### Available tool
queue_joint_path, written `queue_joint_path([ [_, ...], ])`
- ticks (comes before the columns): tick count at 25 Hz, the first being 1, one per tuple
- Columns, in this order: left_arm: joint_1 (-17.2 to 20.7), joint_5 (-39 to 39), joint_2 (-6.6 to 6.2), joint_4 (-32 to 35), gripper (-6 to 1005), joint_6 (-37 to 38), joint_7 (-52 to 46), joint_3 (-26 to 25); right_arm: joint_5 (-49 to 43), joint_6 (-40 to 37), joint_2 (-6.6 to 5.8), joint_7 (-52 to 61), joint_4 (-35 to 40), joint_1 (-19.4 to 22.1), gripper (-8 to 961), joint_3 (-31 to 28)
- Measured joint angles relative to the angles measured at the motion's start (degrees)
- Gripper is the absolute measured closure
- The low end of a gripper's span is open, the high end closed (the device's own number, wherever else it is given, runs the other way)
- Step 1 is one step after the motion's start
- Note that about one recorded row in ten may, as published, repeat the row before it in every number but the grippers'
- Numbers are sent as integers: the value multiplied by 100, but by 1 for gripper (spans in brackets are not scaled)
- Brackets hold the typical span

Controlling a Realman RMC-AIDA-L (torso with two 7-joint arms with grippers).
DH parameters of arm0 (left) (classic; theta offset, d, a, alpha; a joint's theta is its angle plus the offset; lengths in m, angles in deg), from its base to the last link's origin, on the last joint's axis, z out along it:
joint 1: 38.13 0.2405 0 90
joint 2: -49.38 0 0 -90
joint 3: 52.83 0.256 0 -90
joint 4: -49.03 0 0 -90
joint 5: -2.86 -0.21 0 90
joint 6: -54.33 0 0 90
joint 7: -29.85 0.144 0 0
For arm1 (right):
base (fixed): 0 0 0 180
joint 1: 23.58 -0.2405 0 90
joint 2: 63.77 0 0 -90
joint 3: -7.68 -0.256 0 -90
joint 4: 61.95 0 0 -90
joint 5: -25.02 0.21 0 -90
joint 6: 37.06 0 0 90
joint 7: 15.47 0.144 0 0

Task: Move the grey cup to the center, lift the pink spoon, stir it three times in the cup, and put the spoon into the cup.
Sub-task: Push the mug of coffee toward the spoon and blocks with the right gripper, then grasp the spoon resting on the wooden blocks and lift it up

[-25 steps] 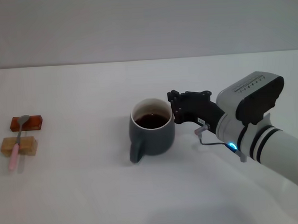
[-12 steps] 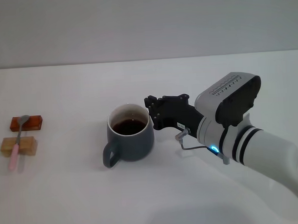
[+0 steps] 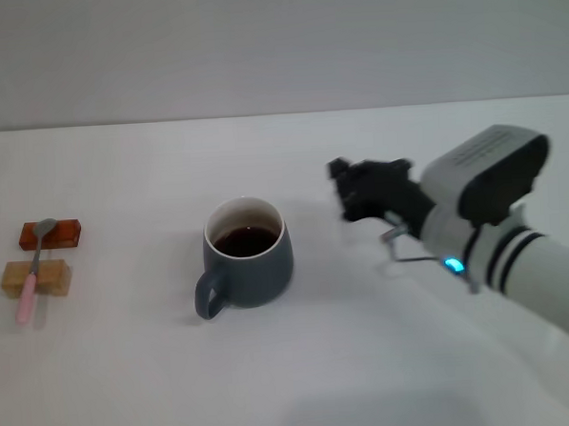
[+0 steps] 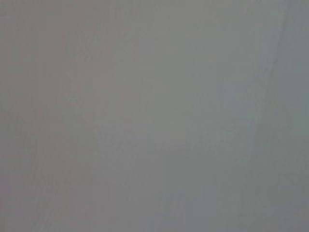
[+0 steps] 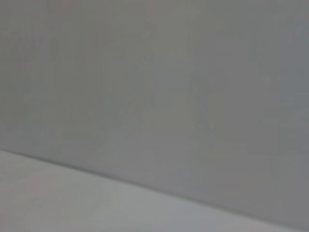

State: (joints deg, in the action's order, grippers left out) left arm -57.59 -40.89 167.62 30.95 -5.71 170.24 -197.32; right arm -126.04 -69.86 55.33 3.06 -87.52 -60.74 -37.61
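The grey cup [image 3: 248, 256] stands upright on the white table near the middle, its handle toward the front left, with dark liquid inside. The pink spoon [image 3: 32, 279] lies at the far left across a tan block and a red-brown block, metal bowl toward the back. My right gripper [image 3: 345, 193] is to the right of the cup, apart from it and holding nothing. My left gripper is out of view; the left wrist view is plain grey.
A red-brown block [image 3: 51, 234] and a tan block [image 3: 36, 278] hold the spoon up at the far left. The white table [image 3: 302, 365] ends at a grey wall behind. The right wrist view shows only the wall and the table edge.
My right gripper pushed the cup leftward to the middle, then drew back to the right, away from the cup. The spoon has not moved.
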Motion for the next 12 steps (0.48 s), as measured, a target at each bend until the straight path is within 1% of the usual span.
queue_joint_path([
  [3, 79, -9, 26, 17, 140, -325, 7, 0, -4, -317, -14, -502, 386, 4, 903, -360],
  [7, 153, -13, 44, 32, 139, -544, 7, 68, -4, -518, -28, -1354, 718, 7, 902, -1185],
  [9, 168, 3, 49, 28, 139, -627, -19, 105, -5, -533, -69, -1632, 784, 7, 902, -1584],
  [12, 161, 67, 47, -19, 139, -636, -37, 78, -7, -527, -150, -1839, 834, 7, 902, -1908],
])
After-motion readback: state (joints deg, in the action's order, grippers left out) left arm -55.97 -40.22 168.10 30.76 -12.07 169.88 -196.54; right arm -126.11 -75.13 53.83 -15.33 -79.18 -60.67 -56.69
